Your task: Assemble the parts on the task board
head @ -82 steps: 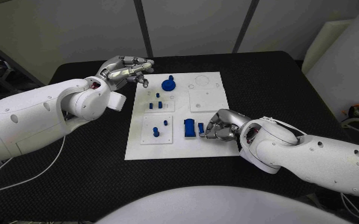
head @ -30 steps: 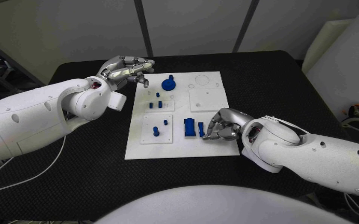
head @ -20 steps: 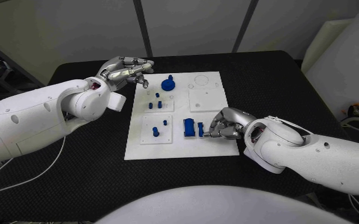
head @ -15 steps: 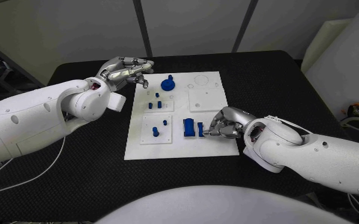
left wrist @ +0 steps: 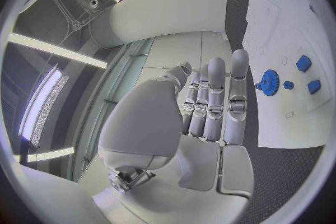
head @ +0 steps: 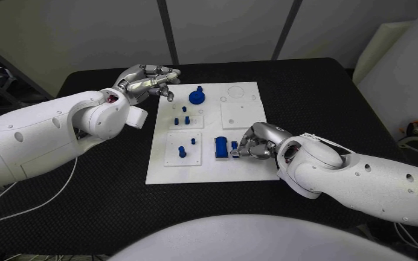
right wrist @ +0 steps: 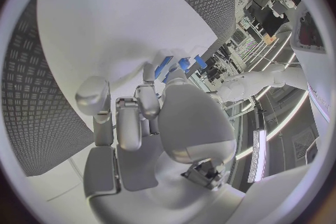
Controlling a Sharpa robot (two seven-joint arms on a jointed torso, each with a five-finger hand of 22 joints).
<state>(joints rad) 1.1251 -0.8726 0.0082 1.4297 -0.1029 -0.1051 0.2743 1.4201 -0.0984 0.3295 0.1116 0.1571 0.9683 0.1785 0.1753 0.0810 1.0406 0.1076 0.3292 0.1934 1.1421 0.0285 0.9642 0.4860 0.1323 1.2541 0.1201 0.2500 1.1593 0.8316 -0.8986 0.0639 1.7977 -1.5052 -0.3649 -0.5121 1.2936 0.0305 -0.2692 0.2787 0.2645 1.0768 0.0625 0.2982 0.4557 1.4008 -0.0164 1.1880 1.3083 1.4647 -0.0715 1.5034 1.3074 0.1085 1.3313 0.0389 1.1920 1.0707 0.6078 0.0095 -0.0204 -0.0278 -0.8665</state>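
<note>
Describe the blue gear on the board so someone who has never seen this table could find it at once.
Start at the white task board in the middle of the black table and go to its far edge, nearest the left hand. The blue gear stands there alone, the only round, disc-shaped part with a stub rising from it. The other blue parts nearer the robot are small pegs and blocks.

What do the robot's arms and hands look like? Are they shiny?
Both arms are chunky, smooth white shells with rounded joints. Each ends in a silver metal hand: the left hand and the right hand. A thin white cable trails under the left arm.
</note>
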